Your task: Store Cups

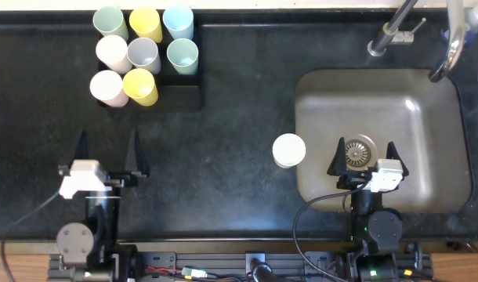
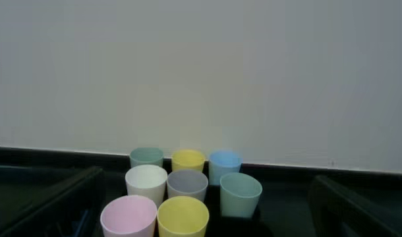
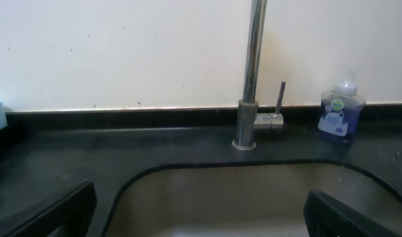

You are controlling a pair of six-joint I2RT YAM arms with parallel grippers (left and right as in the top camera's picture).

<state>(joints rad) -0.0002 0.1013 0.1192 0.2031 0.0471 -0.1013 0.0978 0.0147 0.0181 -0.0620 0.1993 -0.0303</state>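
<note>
Gaping empty, the left jaws hung above the table (image 1: 223, 149) near eight cups (image 1: 143, 55) clustered on a dark tray (image 1: 184, 98), while the right jaws, also spread, hung over the sink (image 1: 427, 102), a lone white cup (image 1: 289, 150) standing on the table at its left edge.

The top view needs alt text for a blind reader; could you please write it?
Eight pastel cups sit in a black tray at far left on the counter; a lone white cup stands beside the left rim of the sink. The left gripper and right gripper are open.
</note>
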